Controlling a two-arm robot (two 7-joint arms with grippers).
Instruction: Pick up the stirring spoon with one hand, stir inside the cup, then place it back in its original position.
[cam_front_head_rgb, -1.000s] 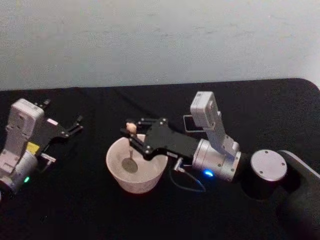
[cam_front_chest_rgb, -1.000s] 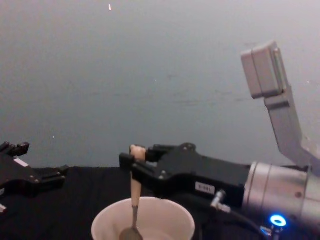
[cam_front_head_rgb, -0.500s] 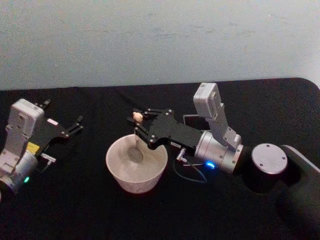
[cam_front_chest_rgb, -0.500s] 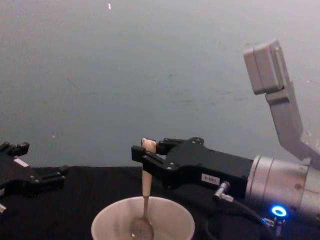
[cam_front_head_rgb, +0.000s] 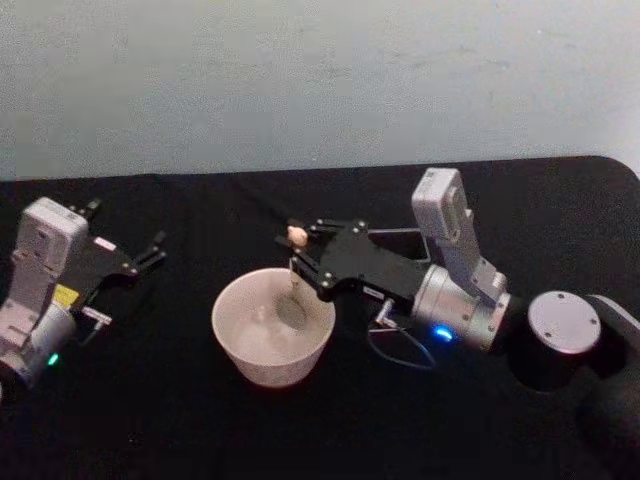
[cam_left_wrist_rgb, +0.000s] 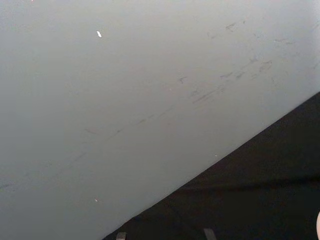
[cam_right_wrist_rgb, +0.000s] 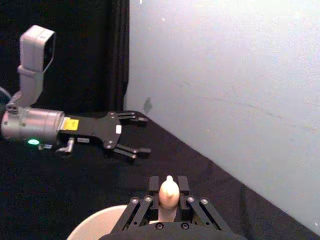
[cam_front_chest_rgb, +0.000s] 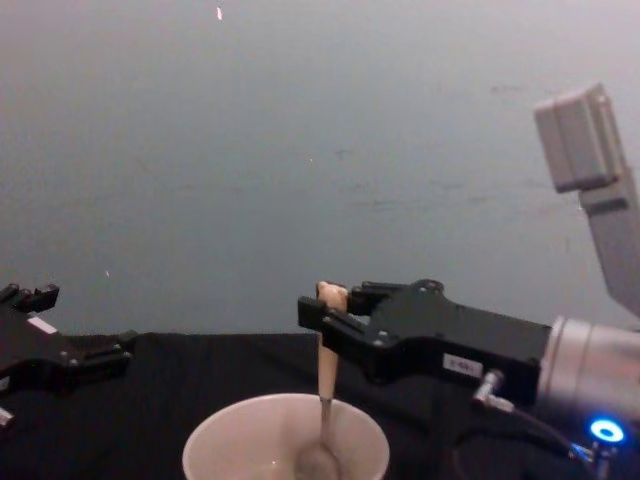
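Right claw (cam_front_head_rgb: 297, 250) (cam_front_chest_rgb: 325, 305) (cam_right_wrist_rgb: 169, 192) is clenched on the stirring spoon (cam_front_head_rgb: 295, 240) (cam_front_chest_rgb: 326, 370) (cam_right_wrist_rgb: 169, 189), gripping it high on the beige handle, just under the bear head. We see the head poking out above the fingertips. The claw reaches in from the right and sits above the right part of the cup (cam_front_head_rgb: 268, 362) (cam_front_chest_rgb: 225, 440) (cam_right_wrist_rgb: 92, 226).

The spoon hangs near upright from the claw, its bowl down inside the cup, toward the cup's right side. We cannot tell if the bowl touches the cup's floor. The cup stands on the black bench (cam_front_head_rgb: 300, 430), about centre, nearer than the claw's fingertips.

Left claw (cam_front_head_rgb: 128, 228) (cam_right_wrist_rgb: 141, 134) is parked at the far left of the bench, fingers spread, holding nothing, well apart from the cup.

Hidden or cut off: in the chest view the cup's lower part and the spoon bowl's bottom run off the frame edge. In the right wrist view the claw's body covers most of the cup, and the spoon's neck and bowl are hidden. The holder (cam_front_head_rgb: 398, 232) is mostly behind the right arm; we make out just a thin rim edge, far of the claw's body. The left wrist view gives the pale wall (cam_left_wrist_rgb: 125, 100) and a dark bench corner; a pale sliver at its edge is too small to tell.
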